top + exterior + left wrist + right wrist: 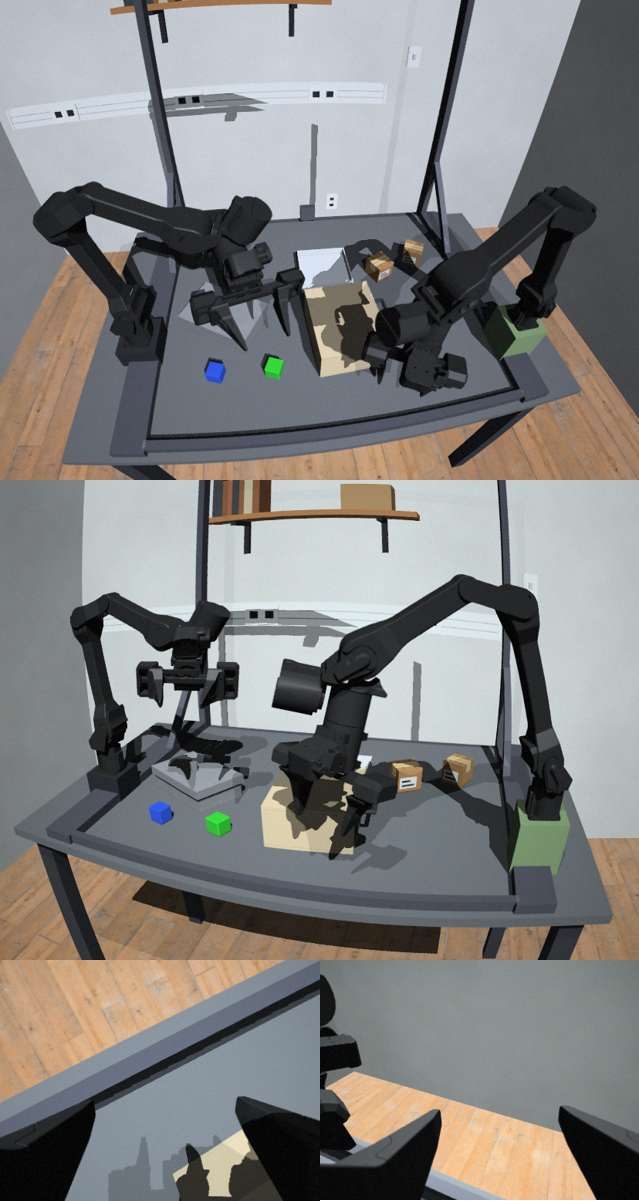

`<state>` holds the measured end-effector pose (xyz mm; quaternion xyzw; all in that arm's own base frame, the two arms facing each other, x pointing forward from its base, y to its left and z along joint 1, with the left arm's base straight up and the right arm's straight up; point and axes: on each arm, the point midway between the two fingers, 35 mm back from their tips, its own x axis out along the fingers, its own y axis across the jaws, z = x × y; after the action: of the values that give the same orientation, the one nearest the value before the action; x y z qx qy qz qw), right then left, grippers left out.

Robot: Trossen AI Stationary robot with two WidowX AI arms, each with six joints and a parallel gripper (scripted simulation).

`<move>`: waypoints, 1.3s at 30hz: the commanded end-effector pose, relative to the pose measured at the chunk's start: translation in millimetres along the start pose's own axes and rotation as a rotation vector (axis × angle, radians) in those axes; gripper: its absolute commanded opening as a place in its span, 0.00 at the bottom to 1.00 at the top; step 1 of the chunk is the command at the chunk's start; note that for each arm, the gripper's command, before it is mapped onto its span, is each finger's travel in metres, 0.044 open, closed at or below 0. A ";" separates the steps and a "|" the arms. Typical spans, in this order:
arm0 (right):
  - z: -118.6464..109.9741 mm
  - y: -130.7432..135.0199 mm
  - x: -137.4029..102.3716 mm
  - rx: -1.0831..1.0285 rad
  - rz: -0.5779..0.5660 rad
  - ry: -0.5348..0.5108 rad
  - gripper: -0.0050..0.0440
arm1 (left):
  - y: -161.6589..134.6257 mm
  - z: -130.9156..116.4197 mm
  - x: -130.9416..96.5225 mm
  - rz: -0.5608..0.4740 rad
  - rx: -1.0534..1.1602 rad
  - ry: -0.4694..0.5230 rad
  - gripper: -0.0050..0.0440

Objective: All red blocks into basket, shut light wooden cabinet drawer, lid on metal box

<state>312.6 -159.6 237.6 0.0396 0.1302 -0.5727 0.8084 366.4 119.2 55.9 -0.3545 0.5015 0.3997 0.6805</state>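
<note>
No red block shows, and I cannot pick out the basket. The light wooden cabinet [316,338] [278,826] [219,1158] stands mid-table; its drawer cannot be made out. My left gripper [400,386] [322,822] [166,1105] is open and empty by the cabinet's front right corner, fingers down. The grey metal box [194,801] has its lid [240,320] [209,786] on top, apparently askew. My right gripper [266,342] [180,705] [499,1114] is open and empty, high above the table near the box. A green block [273,367] [218,823] and a blue block [215,372] [160,812] lie in front of the box.
A white flat-looking thing [322,263] lies behind the cabinet. Two cardboard boxes [379,267] [412,253] [406,775] [458,769] stand back right. A green box-shaped thing [516,332] [539,836] is at the left arm's base. Frame rails border the table.
</note>
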 end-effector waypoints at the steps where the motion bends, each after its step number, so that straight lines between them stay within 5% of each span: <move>1: 10.1 -1.4 -2.8 0.031 0.005 -0.015 0.41 | -5.5 7.6 -12.8 -0.032 -0.005 -0.031 0.92; 16: 10.1 -1.4 -2.8 0.031 0.005 -0.015 0.41 | -5.5 7.6 -12.8 -0.032 -0.005 -0.031 0.92; 23: -7.8 14.1 -8.7 0.079 0.081 0.051 0.41 | -14.5 4.2 -30.5 -0.112 0.060 -0.080 0.92; 33: -31.9 32.8 -23.7 0.202 0.184 0.183 0.41 | -29.0 3.3 -59.6 -0.241 0.167 -0.181 0.92; 39: -73.2 45.5 -45.5 0.315 0.243 0.384 0.41 | -41.3 -0.7 -95.6 -0.382 0.291 -0.309 0.92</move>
<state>328.0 -104.5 185.5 0.2314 0.1680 -0.4839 0.8271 381.4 92.9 114.4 -0.2946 0.4208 0.2797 0.8112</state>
